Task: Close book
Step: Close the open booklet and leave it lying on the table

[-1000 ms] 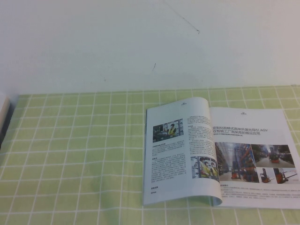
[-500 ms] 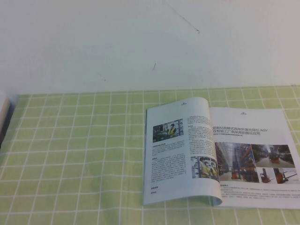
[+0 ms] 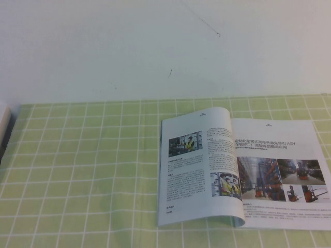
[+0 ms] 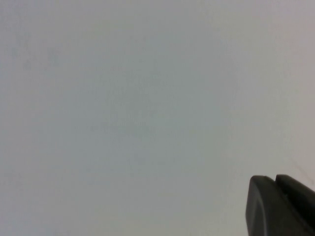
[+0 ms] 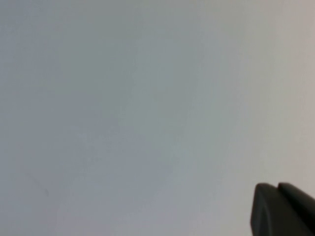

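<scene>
1. The book [image 3: 243, 173] lies open on the table. It is on the right side, close to the near edge.
2. Its left page [image 3: 194, 168] bends up in a curve near the middle fold. It has small photos and blocks of print.
3. Its right page [image 3: 282, 173] lies flat. It has a line of print at the top and a group of photos with orange machines under it.
4. The book rests on a green cloth [image 3: 83, 165] with white lines that make squares. The cloth covers the table from left to right.
5. At the far left edge of the table is a bit of a white and dark thing [image 3: 4, 129]. I cannot tell what it is. It is well apart from the book.
6. Behind the table is a plain white wall [image 3: 129, 46] with a few small dark marks [image 3: 169, 73].
7. The left gripper [image 4: 278, 206] shows only in the left wrist view, as a dark piece at the edge, with a pale blank surface behind it. I cannot tell if it is open or closed.
8. The right gripper [image 5: 280, 209] shows only in the right wrist view, in the same way. I cannot tell if it is open or closed.
</scene>
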